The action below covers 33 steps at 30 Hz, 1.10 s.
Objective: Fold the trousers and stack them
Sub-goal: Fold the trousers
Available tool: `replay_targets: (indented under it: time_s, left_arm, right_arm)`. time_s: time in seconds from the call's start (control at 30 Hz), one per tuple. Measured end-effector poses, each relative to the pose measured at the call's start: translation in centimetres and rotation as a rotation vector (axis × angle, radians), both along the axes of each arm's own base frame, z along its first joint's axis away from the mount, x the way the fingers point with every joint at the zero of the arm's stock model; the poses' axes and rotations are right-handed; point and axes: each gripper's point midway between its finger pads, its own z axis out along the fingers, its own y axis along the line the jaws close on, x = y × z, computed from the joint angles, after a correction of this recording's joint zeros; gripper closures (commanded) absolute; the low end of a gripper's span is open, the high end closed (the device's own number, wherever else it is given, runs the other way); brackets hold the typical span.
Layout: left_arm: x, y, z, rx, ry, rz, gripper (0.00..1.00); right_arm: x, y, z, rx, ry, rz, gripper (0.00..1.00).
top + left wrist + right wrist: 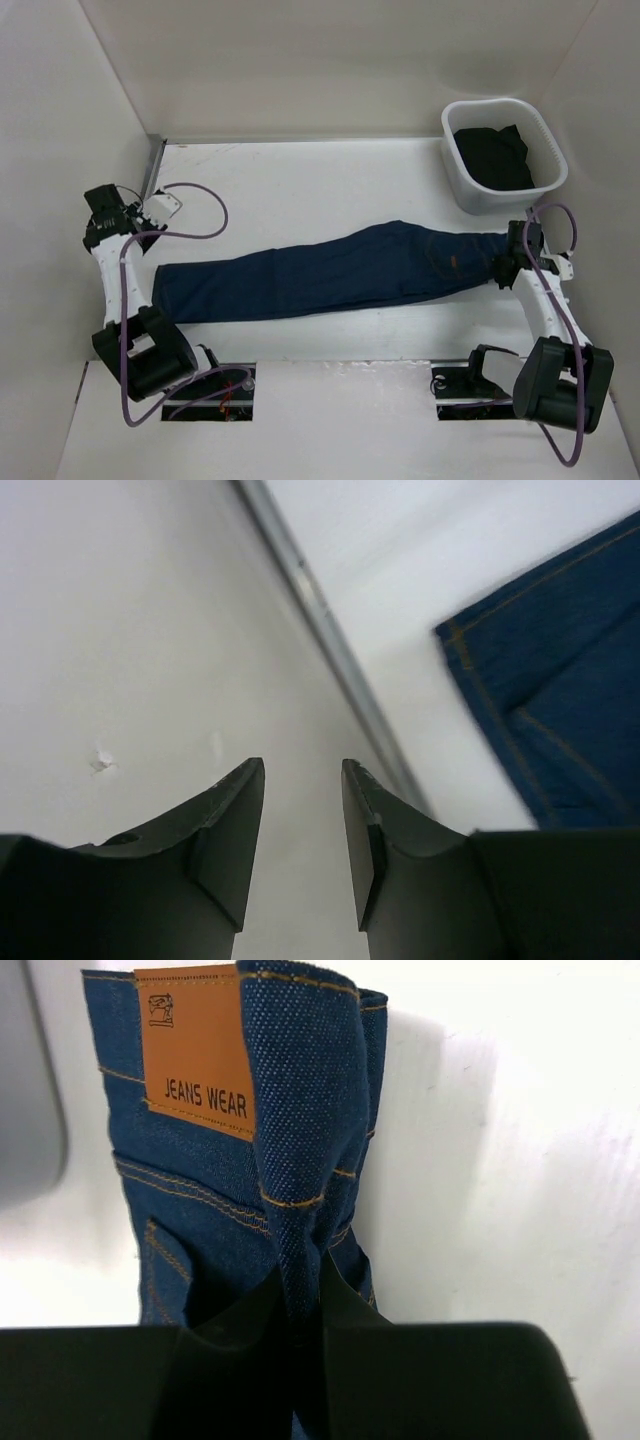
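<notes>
Your white table (320, 185) carries the dark navy denim trousers (330, 275), halved lengthwise into one long limp strip, near the white plastic basket (490, 200). Your right gripper (300, 1285) pinches the thick waistband fold beside the tan leather patch (195, 1045). Your left gripper (303, 780) hangs empty, jaws apart, near the hems. I judge the cross-fold comes next, and it calls for a hem grasp.
</notes>
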Motion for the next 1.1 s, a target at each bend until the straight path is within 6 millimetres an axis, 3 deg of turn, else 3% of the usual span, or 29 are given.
replay_targets:
  time_s: [0.07,0.13,0.27,0.4,0.6,0.73,0.9,1.1]
  left_arm:
    - [-0.4,-1.9,0.3,-0.101,0.018,-0.008,0.66]
    - [-1.5,-4.0,-0.9,-0.188,0.081,-0.029,0.64]
    - [-4.6,-7.5,-5.9,-0.289,0.255,-0.070,0.60]
    - [-6.6,-9.2,-9.8,-0.318,0.405,-0.098,0.57]
    - [-5.7,-7.9,-12.2,-0.242,0.530,-0.097,0.61]
    - [-2.9,-7.2,-13.3,-0.158,0.548,-0.117,0.60]
    - [0.1,-7.8,-13.0,-0.111,0.521,-0.148,0.62]
    - [-0.7,-8.2,-12.6,-0.170,0.573,-0.141,0.66]
  right_arm:
    - [-0.4,-0.3,-0.2,-0.012,0.011,0.012,0.89]
    - [-0.2,-0.5,-0.2,-0.025,0.012,0.028,0.89]
    - [0.3,-0.7,0.1,-0.060,0.020,0.078,0.88]
    - [0.8,-1.2,0.8,-0.098,0.022,0.108,0.88]
    - [0.9,-1.6,1.2,-0.127,0.021,0.113,0.89]
    - [0.6,-2.7,2.1,-0.125,-0.025,0.052,0.90]
    - [0.7,-3.2,2.4,-0.112,-0.058,-0.002,0.90]
    - [0.7,-3.3,2.3,-0.108,-0.060,-0.012,0.90]
